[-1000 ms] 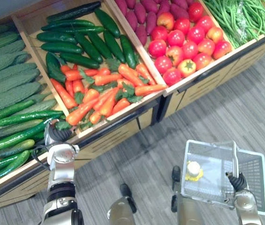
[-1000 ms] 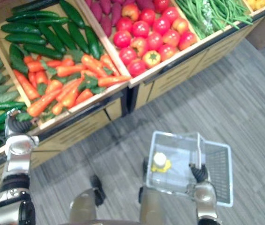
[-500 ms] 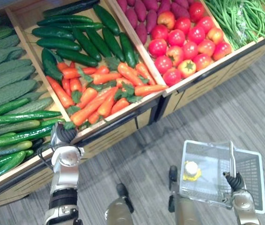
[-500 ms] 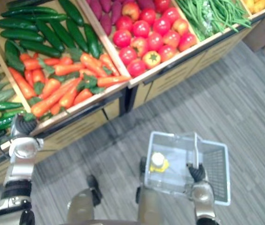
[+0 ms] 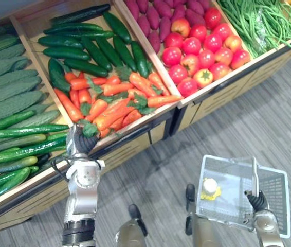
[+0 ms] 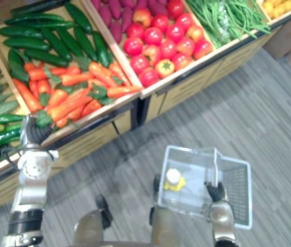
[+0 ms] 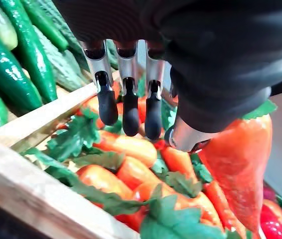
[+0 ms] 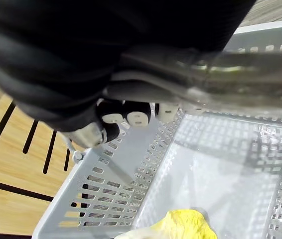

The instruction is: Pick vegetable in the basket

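The carrot bin (image 5: 115, 101) holds orange carrots with green tops in the wooden stand. My left hand (image 5: 82, 140) hovers over that bin's front left corner, open. In the left wrist view its fingers (image 7: 130, 102) hang straight just above the carrots (image 7: 131, 148), with a large carrot (image 7: 240, 159) beside the thumb. My right hand (image 5: 254, 198) is shut on the handle (image 8: 240, 69) of a pale grey plastic basket (image 5: 271, 180) held low over the floor. A yellow and white item (image 5: 211, 188) lies inside the basket.
Dark cucumbers (image 5: 91, 46) lie behind the carrots, and light green cucumbers (image 5: 17, 149) and bumpy gourds (image 5: 6, 87) fill the bin to the left. Tomatoes (image 5: 202, 51), purple sweet potatoes (image 5: 153, 15) and green beans (image 5: 264, 20) lie to the right. Grey floor (image 5: 238, 123) lies below the stand.
My left hand has moved right and forward, from the front of the cucumber bin to the front corner of the carrot bin. The right hand still holds the basket.
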Controlling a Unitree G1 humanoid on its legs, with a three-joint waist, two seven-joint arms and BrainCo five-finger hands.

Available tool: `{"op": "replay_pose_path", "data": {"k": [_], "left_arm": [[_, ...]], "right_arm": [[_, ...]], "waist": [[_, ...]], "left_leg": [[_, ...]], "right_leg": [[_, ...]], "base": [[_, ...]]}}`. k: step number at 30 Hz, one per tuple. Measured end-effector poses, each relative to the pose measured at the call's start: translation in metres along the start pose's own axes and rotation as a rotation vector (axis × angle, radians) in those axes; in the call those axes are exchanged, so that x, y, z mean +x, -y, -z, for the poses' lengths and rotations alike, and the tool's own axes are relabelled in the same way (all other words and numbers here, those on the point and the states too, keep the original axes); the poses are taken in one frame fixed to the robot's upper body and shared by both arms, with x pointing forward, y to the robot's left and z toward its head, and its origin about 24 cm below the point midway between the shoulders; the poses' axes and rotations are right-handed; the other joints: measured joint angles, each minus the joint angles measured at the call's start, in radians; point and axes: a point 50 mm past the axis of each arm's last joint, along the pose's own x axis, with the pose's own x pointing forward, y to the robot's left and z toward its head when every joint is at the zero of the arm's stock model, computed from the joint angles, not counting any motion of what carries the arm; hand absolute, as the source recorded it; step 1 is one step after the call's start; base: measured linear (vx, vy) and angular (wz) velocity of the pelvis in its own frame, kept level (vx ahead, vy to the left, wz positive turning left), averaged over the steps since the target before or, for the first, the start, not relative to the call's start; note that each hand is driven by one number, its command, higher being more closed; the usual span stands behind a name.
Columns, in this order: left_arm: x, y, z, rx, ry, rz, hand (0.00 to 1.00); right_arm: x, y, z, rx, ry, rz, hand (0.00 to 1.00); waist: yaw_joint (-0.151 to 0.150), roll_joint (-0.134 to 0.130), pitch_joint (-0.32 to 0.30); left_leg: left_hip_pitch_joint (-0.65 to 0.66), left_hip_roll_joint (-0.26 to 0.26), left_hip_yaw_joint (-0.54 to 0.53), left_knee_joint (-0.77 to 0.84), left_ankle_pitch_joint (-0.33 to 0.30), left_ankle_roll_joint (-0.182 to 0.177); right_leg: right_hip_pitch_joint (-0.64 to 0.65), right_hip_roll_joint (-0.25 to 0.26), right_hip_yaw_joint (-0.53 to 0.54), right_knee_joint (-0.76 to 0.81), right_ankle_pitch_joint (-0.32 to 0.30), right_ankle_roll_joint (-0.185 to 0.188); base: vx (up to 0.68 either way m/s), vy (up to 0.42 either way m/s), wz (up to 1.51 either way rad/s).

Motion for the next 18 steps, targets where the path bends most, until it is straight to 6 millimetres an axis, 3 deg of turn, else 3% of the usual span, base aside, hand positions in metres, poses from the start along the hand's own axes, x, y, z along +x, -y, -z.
{"op": "replay_pose_path", "data": {"k": [8,18], "left_arm": [[-0.007,-0.006,-0.007,0.005,0.03,-0.023,0.0],[-0.002,-0.018,-0.014,0.015,0.047,-0.096,0.0]], "right_arm": [[-0.001,-0.002,0.002,-0.006,-0.006,-0.009,1.0],[-0.002,-0.002,0.003,-0.007,-0.008,-0.012,1.0]], "waist": [[0.0,0.013,-0.023],[-0.001,0.022,-0.034]], "left_leg": [[-0.001,0.0,-0.003,0.001,0.0,0.0],[-0.001,0.002,0.0,0.002,-0.001,-0.001]], "right_leg": [[0.0,0.0,0.001,0.0,0.0,0.0],[-0.003,0.003,0.002,0.0,0.0,0.0]], "base": [[-0.03,-0.031,0.0],[-0.02,-0.031,-0.01]]}}
